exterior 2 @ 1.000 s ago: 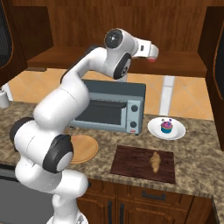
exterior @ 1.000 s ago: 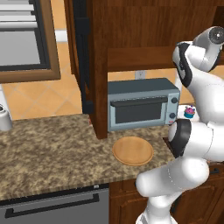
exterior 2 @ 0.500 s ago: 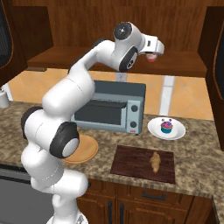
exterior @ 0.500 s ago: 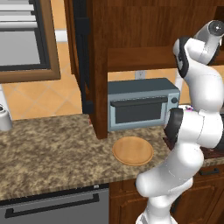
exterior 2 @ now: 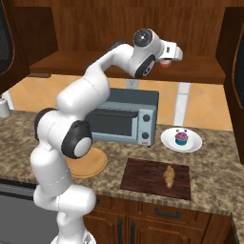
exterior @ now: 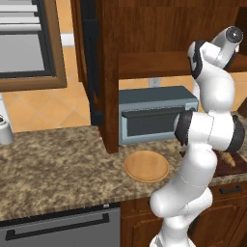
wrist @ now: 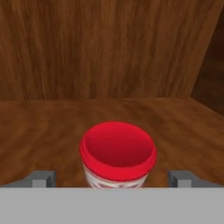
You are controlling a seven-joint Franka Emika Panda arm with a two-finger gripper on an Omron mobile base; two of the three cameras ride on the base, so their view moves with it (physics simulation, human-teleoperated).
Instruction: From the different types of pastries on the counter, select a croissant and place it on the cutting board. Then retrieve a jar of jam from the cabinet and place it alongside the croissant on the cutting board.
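Croissant (exterior 2: 168, 175) flat on cutting board (exterior 2: 143, 176); upright red jar of jam (wrist: 117, 154) on cabinet (exterior 2: 119, 64) shelf

Even, soft rendered lighting with no glare and mild blur in the close view.

Ahead of the gripper (wrist: 112, 180), the jar of jam (wrist: 117, 153) is evenly lit, its red lid bright, its edges slightly soft; the cabinet (wrist: 109, 48) back wall beyond it darkens toward the right corner. Below the gripper (exterior 2: 166, 63), the counter (exterior 2: 209, 167) and cutting board (exterior 2: 147, 176) receive diffuse light from above, with faint shadows only, as under the croissant (exterior 2: 168, 176). The arm's white shells show smooth shading without hard highlights. All views are coarse and low in detail; no edge distortion is evident.
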